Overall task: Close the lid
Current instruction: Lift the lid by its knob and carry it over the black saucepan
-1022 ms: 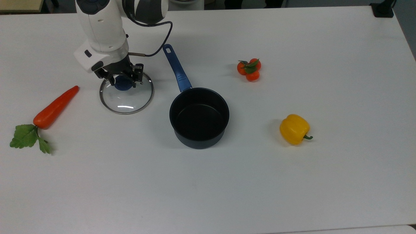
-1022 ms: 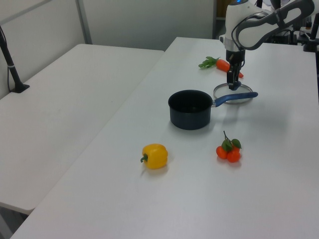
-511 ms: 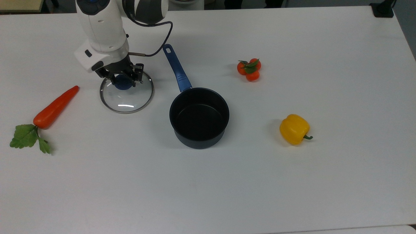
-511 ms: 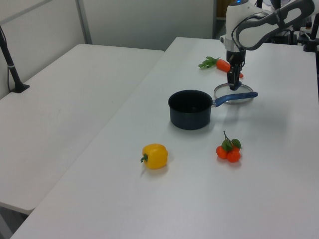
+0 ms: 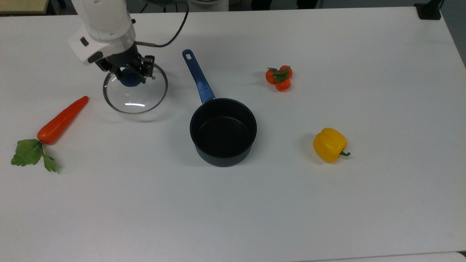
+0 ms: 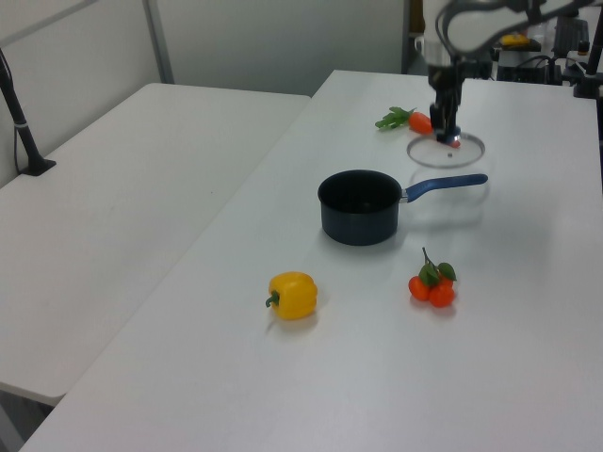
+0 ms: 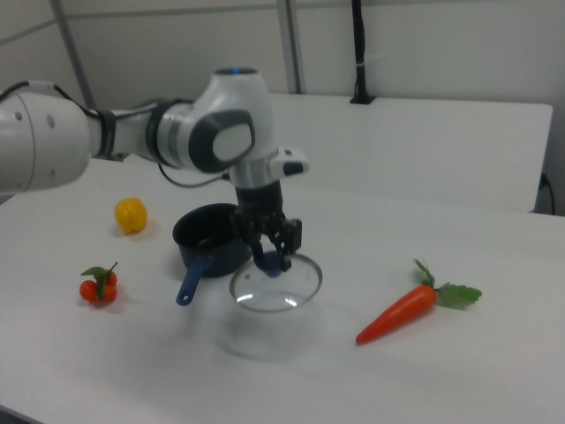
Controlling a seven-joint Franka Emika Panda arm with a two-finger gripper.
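The round glass lid (image 5: pixel 138 96) with its metal rim hangs above the white table, to the top view's left of the dark saucepan (image 5: pixel 222 131). My gripper (image 5: pixel 129 76) is shut on the lid's blue knob (image 5: pixel 128 80). In the right view the lid (image 7: pixel 282 290) floats level over its own shadow, held by the gripper (image 7: pixel 272 256) in front of the saucepan (image 7: pixel 207 238). The left view has the lid (image 6: pixel 464 151) beyond the saucepan (image 6: pixel 360 205), under the gripper (image 6: pixel 448 135). The saucepan is empty, and its long blue handle (image 5: pixel 198 78) points toward the lid's side.
An orange carrot (image 5: pixel 62 120) with green leaves lies at the top view's left. A cluster of small tomatoes (image 5: pixel 279 77) and a yellow bell pepper (image 5: pixel 329 144) sit on the top view's right of the saucepan. A cable runs from the wrist above the handle.
The gripper has risen with the lid in its hold, lifting it off the table. In the top view both have shifted up and a little left.
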